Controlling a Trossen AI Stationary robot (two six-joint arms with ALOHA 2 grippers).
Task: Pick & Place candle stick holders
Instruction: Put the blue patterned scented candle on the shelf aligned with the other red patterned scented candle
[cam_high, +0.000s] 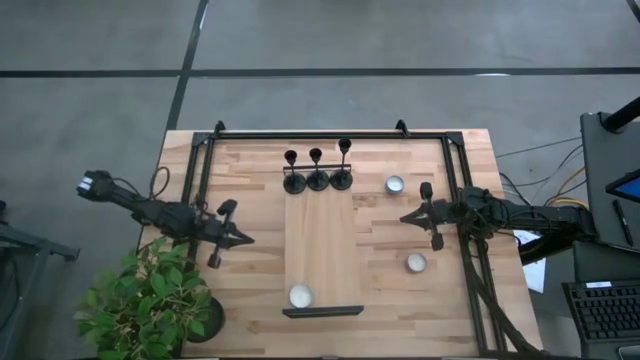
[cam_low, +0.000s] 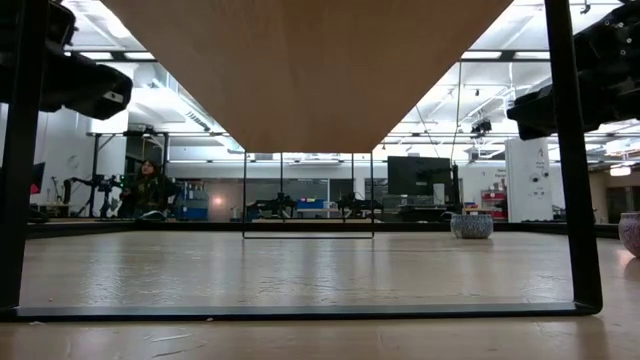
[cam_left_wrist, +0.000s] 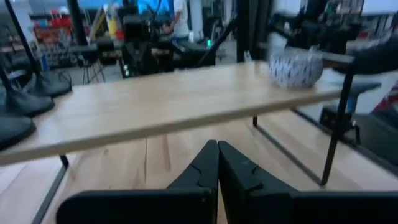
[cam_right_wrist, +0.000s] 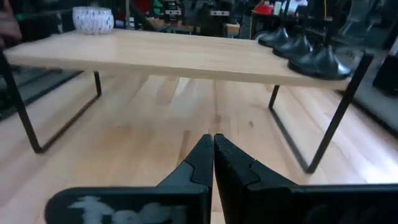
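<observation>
Because the three candle holders (cam_high: 317, 171) on the shelf (cam_high: 322, 255) look rigid, wide-based metal, grasp the thin stem; the left gripper (cam_high: 243, 238) and right gripper (cam_high: 407, 218) are closed and empty.

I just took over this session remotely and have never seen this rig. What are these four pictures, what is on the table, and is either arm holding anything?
Two dark robot arms work at a wooden table. One camera looks straight down, one sits at table-top height, and one rides on each wrist. A raised wooden shelf stands mid-table, carrying three black candle stick holders in a row at one end and a white speckled bowl at the other. Two more bowls stand on the table. The left gripper and right gripper flank the shelf, both shut and empty.
</observation>
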